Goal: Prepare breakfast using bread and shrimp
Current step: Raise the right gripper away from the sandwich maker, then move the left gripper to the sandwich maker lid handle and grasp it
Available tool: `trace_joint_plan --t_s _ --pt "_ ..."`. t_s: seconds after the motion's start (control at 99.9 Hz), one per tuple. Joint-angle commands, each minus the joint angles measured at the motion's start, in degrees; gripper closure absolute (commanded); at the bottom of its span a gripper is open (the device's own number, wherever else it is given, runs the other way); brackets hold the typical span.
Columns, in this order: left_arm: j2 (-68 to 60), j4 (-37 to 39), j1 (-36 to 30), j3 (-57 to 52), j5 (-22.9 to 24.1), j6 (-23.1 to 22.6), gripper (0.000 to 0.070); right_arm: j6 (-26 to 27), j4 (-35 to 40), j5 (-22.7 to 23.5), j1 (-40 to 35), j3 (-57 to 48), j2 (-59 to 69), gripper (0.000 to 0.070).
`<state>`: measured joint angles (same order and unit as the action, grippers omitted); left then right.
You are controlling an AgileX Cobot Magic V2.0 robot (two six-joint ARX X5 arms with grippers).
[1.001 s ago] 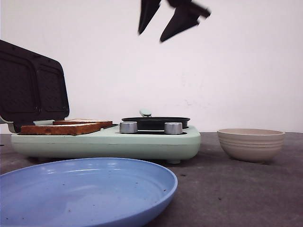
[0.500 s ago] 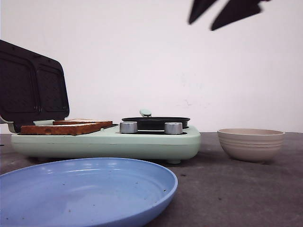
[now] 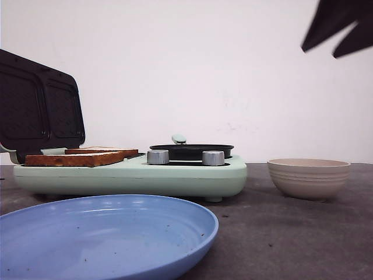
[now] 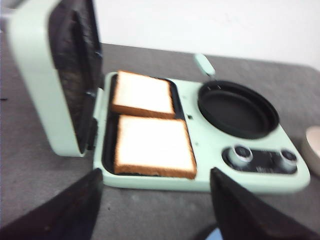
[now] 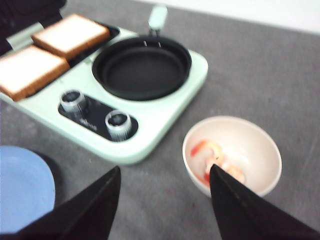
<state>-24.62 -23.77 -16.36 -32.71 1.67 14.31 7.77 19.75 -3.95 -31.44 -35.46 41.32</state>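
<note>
We see the cooker [image 3: 131, 172] mid-table with its lid [image 3: 38, 108] raised at the left; in its left tray lie the bread [image 4: 150, 127] slices, two squares flat and side by side, one near, one far, touching or nearly so; with square slices we can name no long axis. The pan [image 5: 142, 65] on the cooker's right half holds nothing. The bowl [image 5: 231, 155] to the right of the cooker holds the shrimp [image 5: 215, 162], curled, too blurred for direction. The plate [image 3: 105, 236] sits near, bare. Both claws gape and grip nothing: right gripper [image 5: 165, 210] above the bowl's near side, left gripper [image 4: 155, 210] near the cooker's front; we can read no writing.
</note>
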Motion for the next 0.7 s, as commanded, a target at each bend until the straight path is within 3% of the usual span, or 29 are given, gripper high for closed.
trace_joint_plan --t_s 0.0,0.2,0.42,0.69 --pt "0.0 2.0 0.0 -0.9 1.2 5.1 0.0306 2.0 0.5 -0.2 -0.2 0.1 -0.4 0.0353" --pt "-1.0 3.5 2.5 -4.3 1.8 12.2 0.0313 2.1 1.7 -0.2 -0.2 0.1 -1.0 0.0353" --pt "-5.0 3.7 7.2 -10.3 0.5 14.1 0.0358 2.1 1.7 -0.1 -0.2 0.1 -1.0 0.0353" --pt "-15.5 3.7 15.1 -18.6 -8.9 17.0 0.0352 2.3 1.7 -0.1 -0.2 0.1 -1.0 0.0353"
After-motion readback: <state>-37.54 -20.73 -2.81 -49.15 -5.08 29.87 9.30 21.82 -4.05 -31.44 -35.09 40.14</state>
